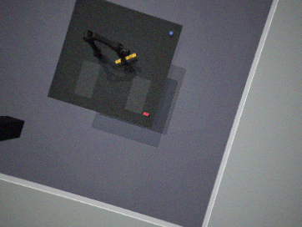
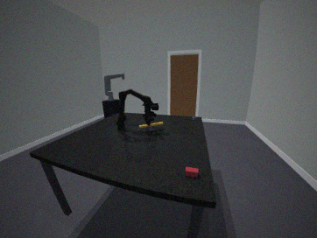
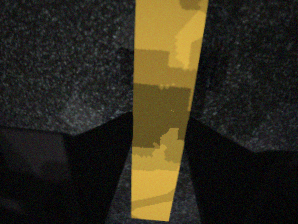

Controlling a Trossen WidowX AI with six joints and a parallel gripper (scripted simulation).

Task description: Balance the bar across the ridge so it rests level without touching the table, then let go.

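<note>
The yellow bar (image 1: 133, 56) (image 2: 158, 123) (image 3: 167, 30) is between the fingers of my gripper (image 1: 125, 58) (image 2: 150, 124) (image 3: 159, 120), which is shut on it. In the wrist view the bar runs lengthwise between the two dark fingers, with its near end showing at the bottom. In the exterior view the bar looks close to level, its right end slightly higher in the picture, and it appears just above the table. A dim shape shows under the bar there; it is too dark to tell whether it is the ridge or whether the bar touches it.
The dark table (image 1: 62, 83) (image 2: 96, 159) carries a red block (image 1: 146, 113) (image 2: 192, 172) near its front right corner in the exterior view. A small blue object (image 1: 171, 32) (image 2: 193, 118) lies near the far right corner. Both stand well away from the bar.
</note>
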